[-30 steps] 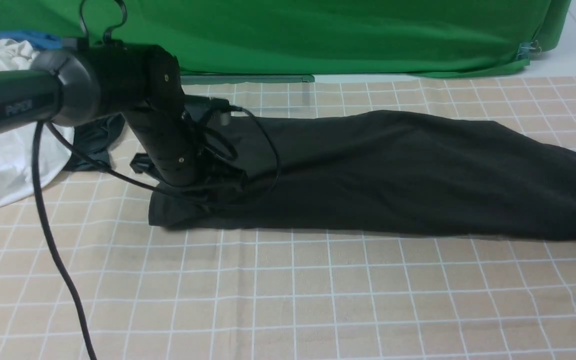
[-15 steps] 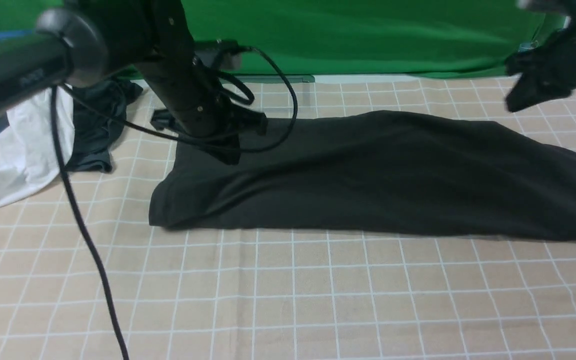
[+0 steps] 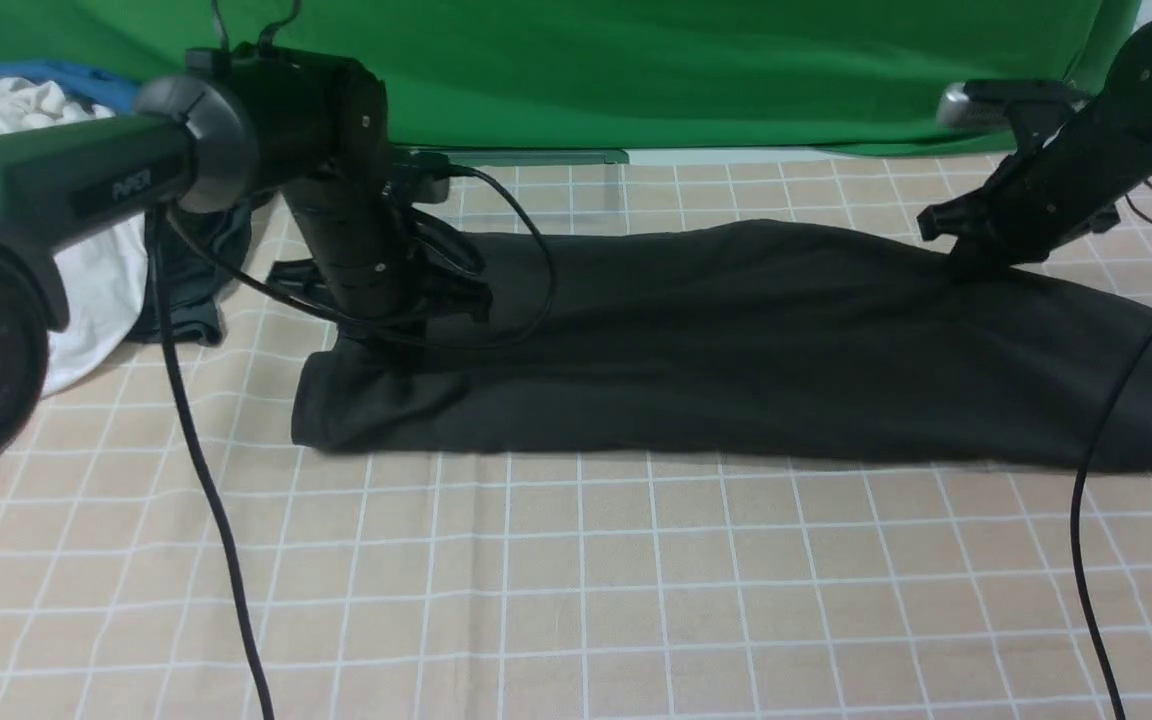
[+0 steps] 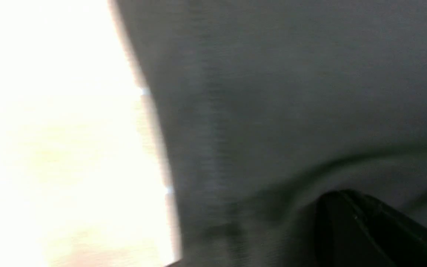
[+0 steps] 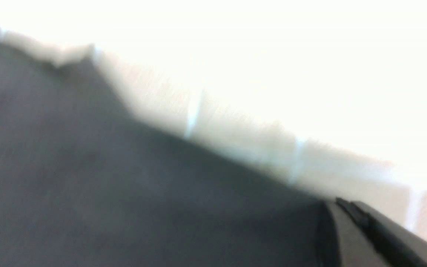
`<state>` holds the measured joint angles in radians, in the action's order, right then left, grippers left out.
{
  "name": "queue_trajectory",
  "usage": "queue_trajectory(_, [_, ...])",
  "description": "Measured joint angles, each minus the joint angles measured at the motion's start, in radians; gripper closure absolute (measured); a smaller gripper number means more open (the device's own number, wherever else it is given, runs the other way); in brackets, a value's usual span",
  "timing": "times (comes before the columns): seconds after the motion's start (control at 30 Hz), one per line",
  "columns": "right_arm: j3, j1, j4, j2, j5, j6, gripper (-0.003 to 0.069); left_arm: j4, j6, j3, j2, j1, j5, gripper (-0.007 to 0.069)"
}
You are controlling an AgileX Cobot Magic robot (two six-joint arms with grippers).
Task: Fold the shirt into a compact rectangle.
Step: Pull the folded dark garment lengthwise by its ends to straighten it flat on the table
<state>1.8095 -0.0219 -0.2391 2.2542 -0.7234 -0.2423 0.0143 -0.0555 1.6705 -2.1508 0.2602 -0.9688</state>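
Shirt (image 3: 696, 350): matt black cloth, soft folds at left. Backdrop (image 3: 736, 70), top of frame: smooth green cloth.

Robot workspace (likely a lab), green backdrop (image 3: 696, 70), grid-patterned table cover (image 3: 656, 580)

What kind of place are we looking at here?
Probably a workshop or lab for trying out robots: two robot arms reach over a table with a grid-patterned cover, a green cloth hangs behind as a backdrop, and a black shirt lies spread between them.

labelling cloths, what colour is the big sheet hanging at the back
The hanging sheet is green, plainest in the front view.
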Motion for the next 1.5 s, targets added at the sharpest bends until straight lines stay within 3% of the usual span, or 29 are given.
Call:
queue_trajectory(0.23, [0.109, -0.001, 0.083, 0.003, -0.141, 0.004, 0.0609, -0.04, -0.003, -0.001, 0.108, -0.045, -0.032, 0.0606])
queue_trajectory(0.4, [0.283, -0.009, 0.122, -0.033, -0.419, -0.007, 0.0608, -0.053, -0.001, -0.001, 0.249, -0.076, -0.025, 0.0606])
queue_trajectory(0.53, [0.28, -0.019, 0.123, -0.141, -0.474, -0.005, 0.0608, 0.019, 0.045, -0.001, 0.292, -0.093, -0.045, 0.0606])
queue_trajectory(0.93, [-0.113, -0.037, 0.1, -0.446, -0.493, -0.035, 0.0608, 0.112, 0.062, -0.002, 0.207, -0.096, -0.022, 0.0606])
queue_trajectory(1.13, [-0.326, -0.185, 0.108, -0.52, -0.433, -0.002, 0.0605, 0.133, 0.117, -0.003, 0.215, -0.096, -0.07, 0.0606])
queue_trajectory(1.2, [-0.391, -0.268, 0.116, -0.51, -0.39, 0.024, 0.0578, 0.138, 0.121, -0.027, 0.244, -0.096, -0.083, 0.0606])
queue_trajectory(1.3, [-0.449, -0.351, 0.127, -0.482, -0.315, 0.073, 0.0466, 0.184, 0.15, -0.105, 0.321, -0.091, -0.064, 0.0606])
queue_trajectory(1.33, [-0.455, -0.375, 0.13, -0.462, -0.285, 0.089, 0.0374, 0.218, 0.166, -0.156, 0.364, -0.089, -0.033, 0.0606])
queue_trajectory(1.5, [-0.456, -0.384, 0.129, -0.385, -0.178, 0.108, 0.0091, 0.27, 0.184, -0.311, 0.475, -0.08, 0.046, 0.0606])
